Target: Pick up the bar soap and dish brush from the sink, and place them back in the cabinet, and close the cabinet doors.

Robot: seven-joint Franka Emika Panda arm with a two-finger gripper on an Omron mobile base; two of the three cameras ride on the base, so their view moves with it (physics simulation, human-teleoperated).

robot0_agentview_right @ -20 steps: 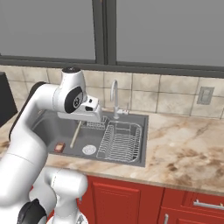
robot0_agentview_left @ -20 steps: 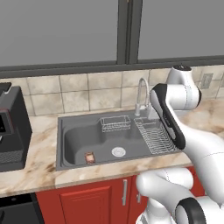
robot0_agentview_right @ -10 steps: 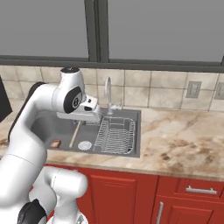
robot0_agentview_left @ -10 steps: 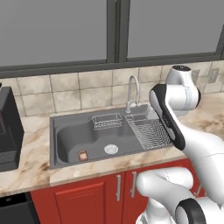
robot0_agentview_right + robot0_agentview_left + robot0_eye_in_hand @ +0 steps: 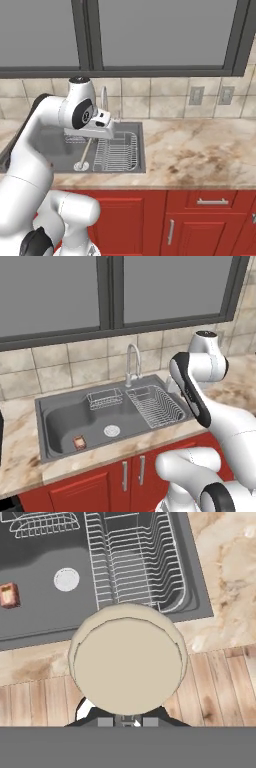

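My gripper points down over the sink's front right part, shut on the dish brush, which hangs from it handle down. Seen end on in the hand view, the brush's round beige head covers the fingertips of the gripper. The bar soap, a small orange-brown block, lies on the floor of the dark grey sink at its front left, far from the gripper; the hand view has the soap at its left edge. The cabinet and its doors are out of view.
A wire dish rack fills the sink's right part, with a small wire basket and the silver faucet behind. The white drain sits mid-basin. Marble counter runs right, over low red doors.
Both base views have shifted, so the sink now sits further left in them: the base has driven to the right. The gripper still holds the brush the same way.
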